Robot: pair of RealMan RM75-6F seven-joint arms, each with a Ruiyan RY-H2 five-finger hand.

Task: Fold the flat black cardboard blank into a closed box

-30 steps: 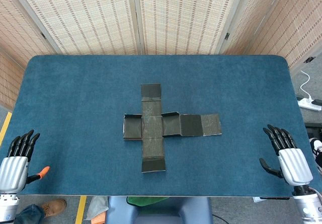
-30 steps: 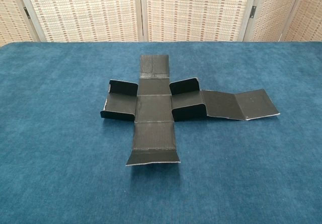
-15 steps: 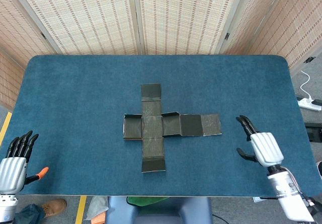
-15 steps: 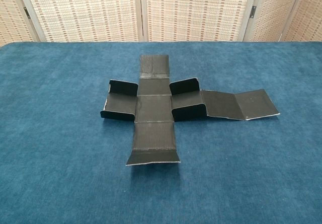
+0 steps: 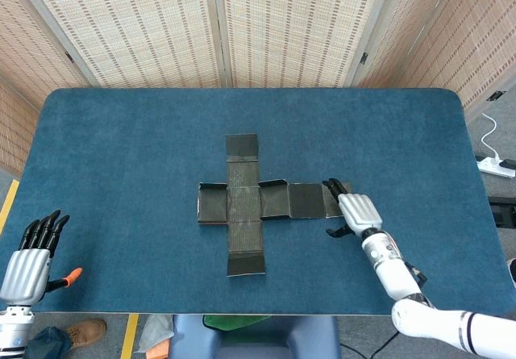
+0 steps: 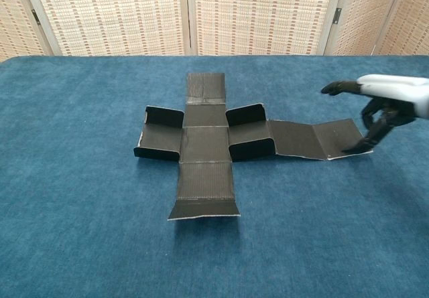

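So there's one black cardboard blank (image 5: 260, 204) lying in the middle of the blue table (image 5: 121, 149), cross-shaped, with one long arm running out toward my right side. Counting from the chest view, four of its small side flaps stand up a bit while the rest lies pretty much flat, and the very end panel of the long arm tilts up slightly. Two hands in play, both mine. My right hand (image 5: 355, 212) is over the far end of that long arm, fingers (image 6: 371, 135) stretched out nearly straight and level, thumb sticking out on its own. The fingertips are in the air above the end panel, near its inner side; they're not touching it. Nothing is pinched or gripped. My left hand (image 5: 31, 260) is way off at the near left corner of the table, well apart from the cardboard, fingers straight and close together side by side, holding nothing.
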